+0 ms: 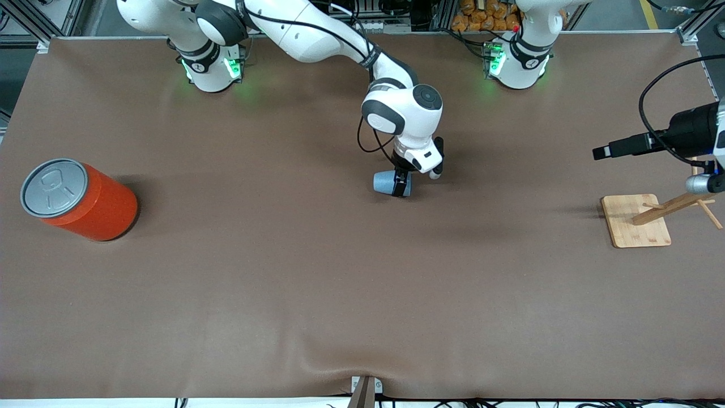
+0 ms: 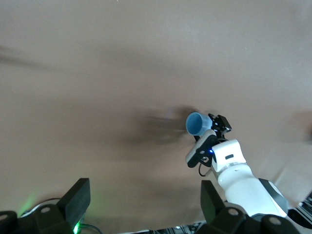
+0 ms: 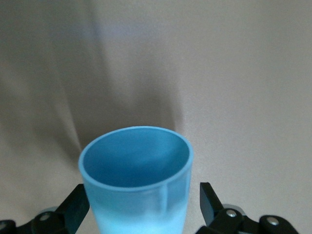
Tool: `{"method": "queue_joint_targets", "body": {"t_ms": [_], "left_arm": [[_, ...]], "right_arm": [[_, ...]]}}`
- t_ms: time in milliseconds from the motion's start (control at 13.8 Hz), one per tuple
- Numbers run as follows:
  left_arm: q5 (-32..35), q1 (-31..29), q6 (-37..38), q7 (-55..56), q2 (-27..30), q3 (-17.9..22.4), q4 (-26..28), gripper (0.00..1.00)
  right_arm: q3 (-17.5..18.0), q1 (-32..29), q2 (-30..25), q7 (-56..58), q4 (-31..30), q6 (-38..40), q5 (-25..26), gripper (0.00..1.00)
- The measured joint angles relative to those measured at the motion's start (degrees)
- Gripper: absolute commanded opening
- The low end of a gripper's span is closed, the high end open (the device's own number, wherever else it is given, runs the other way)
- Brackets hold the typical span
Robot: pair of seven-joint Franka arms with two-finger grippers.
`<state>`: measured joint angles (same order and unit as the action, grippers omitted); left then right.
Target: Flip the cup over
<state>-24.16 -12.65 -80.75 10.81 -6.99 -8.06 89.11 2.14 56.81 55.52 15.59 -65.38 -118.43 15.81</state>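
One cup (image 1: 385,182), tipped sideways, sits loose between the right hand's (image 1: 401,185) fingers above mid-table.

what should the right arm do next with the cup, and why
Probably close the fingers, then roll the wrist to bring the cup upright. It lies on its side between the right gripper's open fingers, mouth still sideways. The left gripper waits above the wooden stand.

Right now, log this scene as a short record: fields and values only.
cup: light-blue cup, on its side, between the fingers of the right gripper
right gripper: at the table's middle, open around the cup
left gripper: open, waiting above the table
orange can: upright, toward the right arm's end
wooden stand: toward the left arm's end
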Motion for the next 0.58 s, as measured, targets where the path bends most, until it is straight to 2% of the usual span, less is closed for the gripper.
{"method": "queue_joint_targets", "body": {"t_ms": [145,291,581], "left_arm": [[-2.2,0.0,0.0,0.0,-0.8,0.0,0.8,1.00],[-4.2,0.0,-0.6,0.0,-1.0,0.0,2.1,1.00],[-7.6,0.0,-3.0,0.0,-1.2,0.0,6.1,1.00]], "right_arm": [[0.0,0.0,-0.1,0.3,0.9,0.7,0.0,1.00],[0.1,0.0,-1.4,2.6,2.3,5.9,0.0,1.00],[0.6,-0.1,-8.0,5.8,3.3,16.8,-1.9,1.00]]}}
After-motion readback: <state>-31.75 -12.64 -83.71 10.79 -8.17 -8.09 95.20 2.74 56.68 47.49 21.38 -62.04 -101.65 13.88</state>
